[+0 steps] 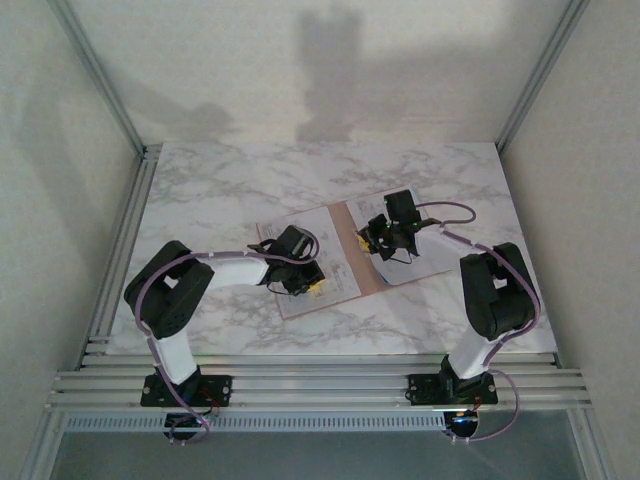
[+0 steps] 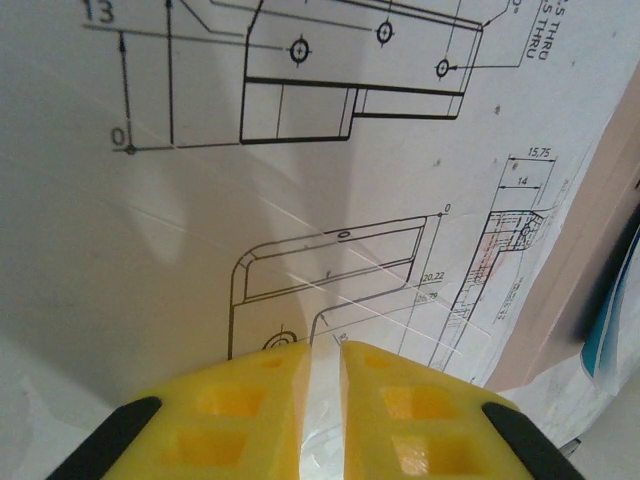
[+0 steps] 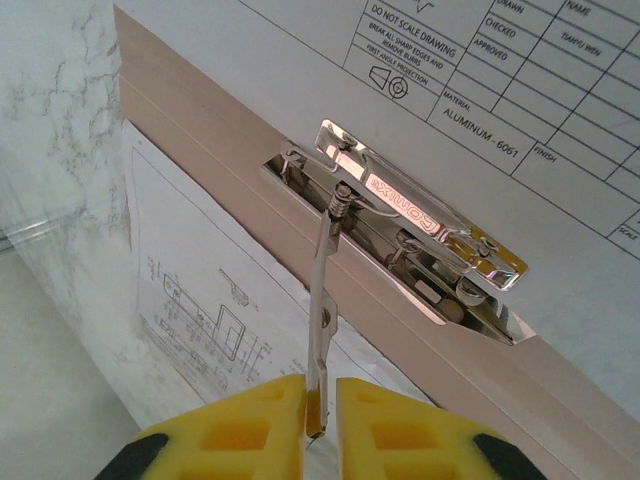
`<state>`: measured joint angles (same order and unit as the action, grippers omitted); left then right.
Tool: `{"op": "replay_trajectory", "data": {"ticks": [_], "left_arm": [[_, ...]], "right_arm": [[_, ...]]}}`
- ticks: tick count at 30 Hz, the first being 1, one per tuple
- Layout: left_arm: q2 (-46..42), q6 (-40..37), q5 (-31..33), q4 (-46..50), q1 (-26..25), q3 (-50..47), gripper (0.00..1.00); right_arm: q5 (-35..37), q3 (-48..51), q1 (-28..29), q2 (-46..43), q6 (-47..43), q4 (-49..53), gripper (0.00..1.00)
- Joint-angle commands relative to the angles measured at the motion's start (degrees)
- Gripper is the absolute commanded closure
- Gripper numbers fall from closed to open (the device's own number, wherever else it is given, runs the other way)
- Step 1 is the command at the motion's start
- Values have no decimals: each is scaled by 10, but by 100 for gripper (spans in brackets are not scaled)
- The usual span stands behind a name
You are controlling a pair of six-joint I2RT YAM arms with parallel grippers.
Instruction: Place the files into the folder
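Marble-patterned table (image 1: 220, 190), perhaps aluminium rails (image 1: 320, 385).

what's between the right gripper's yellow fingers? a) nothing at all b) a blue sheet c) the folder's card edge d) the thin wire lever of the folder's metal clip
d: the wire lever runs down from the metal clip on the folder into the right gripper.

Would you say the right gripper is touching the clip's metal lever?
Touching: the right wrist view shows the lever lying against a finger of the right gripper.
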<state>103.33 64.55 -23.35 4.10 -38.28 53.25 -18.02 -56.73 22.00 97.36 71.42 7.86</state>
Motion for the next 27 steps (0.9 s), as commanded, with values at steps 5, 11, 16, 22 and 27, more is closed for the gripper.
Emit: {"op": "replay_trajectory", "data": {"ticks": [5, 11, 16, 22, 27], "left_arm": [[23, 5, 6, 52, -9, -8, 83], [22, 5, 5, 53, -9, -7, 83], [21, 4, 7, 55, -9, -8, 84], [21, 5, 10, 58, -9, -8, 84], [21, 9, 12, 60, -7, -14, 84]], "right_arm": [[2, 9, -4, 12, 2, -8, 86], [5, 6, -4, 13, -2, -4, 88], [7, 7, -5, 17, -6, -6, 90], [12, 10, -6, 18, -22, 4, 100], [21, 33, -10, 7, -37, 11, 100]]}}
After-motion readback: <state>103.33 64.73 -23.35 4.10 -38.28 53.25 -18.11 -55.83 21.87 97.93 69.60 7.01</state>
